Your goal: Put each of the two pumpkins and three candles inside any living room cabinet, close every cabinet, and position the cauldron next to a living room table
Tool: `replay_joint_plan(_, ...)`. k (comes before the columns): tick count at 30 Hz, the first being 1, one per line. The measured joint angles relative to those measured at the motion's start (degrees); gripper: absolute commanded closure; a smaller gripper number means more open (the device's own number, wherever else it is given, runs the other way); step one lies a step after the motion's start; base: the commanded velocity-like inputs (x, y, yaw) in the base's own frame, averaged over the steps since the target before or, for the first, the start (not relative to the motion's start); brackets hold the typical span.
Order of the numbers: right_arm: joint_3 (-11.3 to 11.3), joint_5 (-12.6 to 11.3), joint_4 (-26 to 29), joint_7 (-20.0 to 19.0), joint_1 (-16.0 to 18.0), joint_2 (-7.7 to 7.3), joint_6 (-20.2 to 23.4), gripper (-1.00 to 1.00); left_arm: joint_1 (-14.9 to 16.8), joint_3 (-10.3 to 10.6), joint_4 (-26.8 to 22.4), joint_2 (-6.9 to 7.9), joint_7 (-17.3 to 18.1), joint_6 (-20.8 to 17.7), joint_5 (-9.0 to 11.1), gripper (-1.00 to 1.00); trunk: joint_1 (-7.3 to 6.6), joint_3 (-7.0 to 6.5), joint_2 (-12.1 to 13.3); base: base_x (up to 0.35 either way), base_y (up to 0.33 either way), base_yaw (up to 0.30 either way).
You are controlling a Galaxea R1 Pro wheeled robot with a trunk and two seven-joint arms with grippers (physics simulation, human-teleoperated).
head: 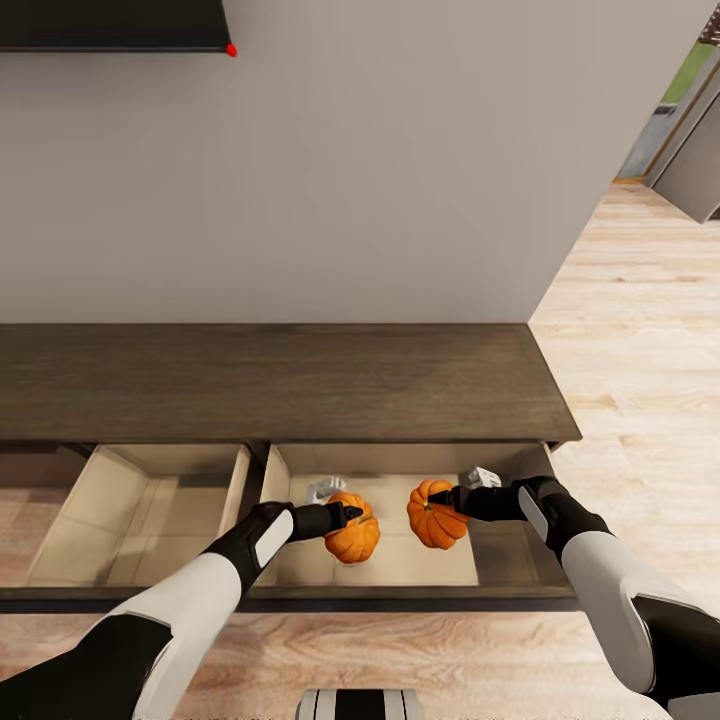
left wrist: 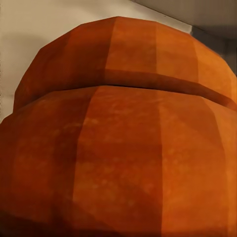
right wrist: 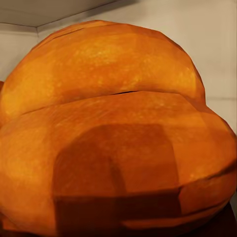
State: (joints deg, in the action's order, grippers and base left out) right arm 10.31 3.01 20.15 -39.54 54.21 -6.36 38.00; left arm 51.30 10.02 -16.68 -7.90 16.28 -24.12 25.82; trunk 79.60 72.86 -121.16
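The long dark brown cabinet (head: 280, 385) stands against the wall with two drawers pulled out. Two orange ribbed pumpkins are inside the right drawer (head: 500, 560). My left gripper (head: 352, 514) is shut on the left pumpkin (head: 354, 544), reaching over its top. My right gripper (head: 438, 497) is shut on the right pumpkin (head: 434, 520) from its right side. Each wrist view is close up on a pumpkin: the left pumpkin (left wrist: 118, 138) in one, the right pumpkin (right wrist: 113, 143) in the other, with pale drawer walls behind. Whether the pumpkins rest on the drawer floor or hang just above it is unclear.
The left drawer (head: 150, 515) is also pulled out, its beige inside showing. A dark panel (head: 110, 25) hangs on the grey wall above. Light wood floor (head: 640, 340) runs along the cabinet's right end toward a doorway at the far right.
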Motion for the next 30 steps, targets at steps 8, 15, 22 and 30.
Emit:
replay_joint_plan(8, 0.05, -0.01, 0.0, 0.01, 0.0, 0.0, -0.01, 1.0, 0.08, 0.02, 0.03, 0.06, 0.02, -0.16, 0.1, 1.0, 0.0, 0.74, 0.0, 0.0, 0.0, 0.0)
replay_joint_plan(15, 0.11, -0.02, 0.02, -0.01, 0.0, 0.0, -0.01, 1.0, 2.02, -0.02, 0.02, 0.05, 0.06, -2.75, 0.53, 1.0, 0.0, 1.39, 0.0, 0.0, 0.0, 0.0)
replay_joint_plan(22, 0.08, 0.04, 0.05, -0.03, 0.0, 0.0, -0.01, 1.0, 2.69, -0.06, 0.02, 0.21, 0.06, -3.87, 0.57, 1.0, 0.0, 2.03, 0.0, 0.0, 0.0, 0.0)
replay_joint_plan(30, 0.06, 0.07, 0.08, -0.05, 0.0, 0.0, -0.02, 1.0, 2.8, -0.07, 0.03, 0.01, 0.06, -3.9, 0.64, 1.0, 0.0, 2.77, 0.0, 0.0, 0.0, 0.0)
